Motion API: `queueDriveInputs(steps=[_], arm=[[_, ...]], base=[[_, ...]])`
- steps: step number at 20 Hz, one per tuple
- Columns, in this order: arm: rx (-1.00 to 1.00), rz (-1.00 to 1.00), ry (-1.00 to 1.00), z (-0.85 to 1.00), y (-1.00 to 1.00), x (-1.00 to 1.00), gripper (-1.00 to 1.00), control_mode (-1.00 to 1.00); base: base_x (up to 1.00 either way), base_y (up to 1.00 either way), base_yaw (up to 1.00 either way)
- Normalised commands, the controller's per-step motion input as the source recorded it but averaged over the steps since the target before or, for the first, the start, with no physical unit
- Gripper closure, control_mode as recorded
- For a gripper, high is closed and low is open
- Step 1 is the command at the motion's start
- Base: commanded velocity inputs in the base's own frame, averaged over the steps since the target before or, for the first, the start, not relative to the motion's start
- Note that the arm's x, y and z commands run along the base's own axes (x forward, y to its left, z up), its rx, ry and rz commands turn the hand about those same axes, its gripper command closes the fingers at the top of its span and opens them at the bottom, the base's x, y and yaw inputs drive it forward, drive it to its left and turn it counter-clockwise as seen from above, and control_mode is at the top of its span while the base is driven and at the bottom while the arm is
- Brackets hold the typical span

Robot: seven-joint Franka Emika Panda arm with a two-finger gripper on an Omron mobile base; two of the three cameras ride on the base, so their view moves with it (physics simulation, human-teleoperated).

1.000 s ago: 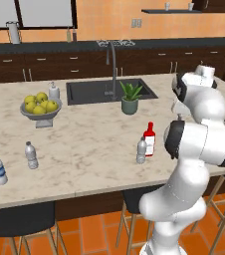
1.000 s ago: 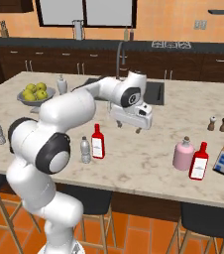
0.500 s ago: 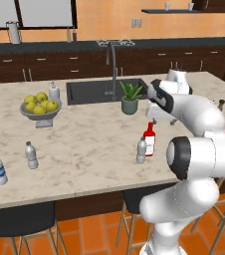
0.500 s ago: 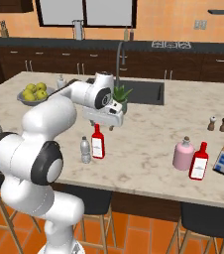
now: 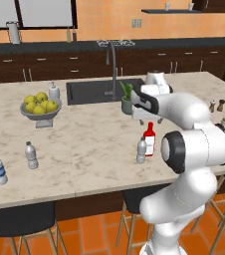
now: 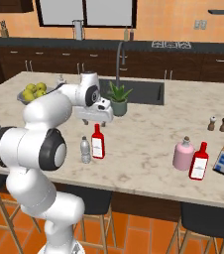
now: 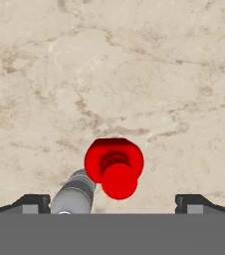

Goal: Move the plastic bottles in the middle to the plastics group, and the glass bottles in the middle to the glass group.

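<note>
Red slim bottle (image 6: pixel 97 142), upright on marble island counter (image 6: pixel 143 149); 1 grey ribbed water bottle (image 6: pixel 85 150) close by its left side. Gripper (image 6: pixel 95 118) directly above the red bottle, jaws wide apart, holding nothing.

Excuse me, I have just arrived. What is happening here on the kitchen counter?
A white arm is sorting bottles. Its tool hangs open above the red bottle and the small grey bottle, which stand side by side in the middle of the counter. Nothing is gripped yet. Two water bottles stand at the left, and pink and red glass bottles at the right.
</note>
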Motion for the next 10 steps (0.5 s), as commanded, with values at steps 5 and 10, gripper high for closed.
queueDriveInputs(steps=[5, 10], arm=[[-0.03, 0.02, 0.03, -0.11, -0.12, 0.11, -1.00, -1.00], [0.01, 0.05, 0.00, -0.02, -0.04, -0.07, -1.00, -1.00]], base=[[0.00, 0.00, 0.00], [0.00, 0.00, 0.00]])
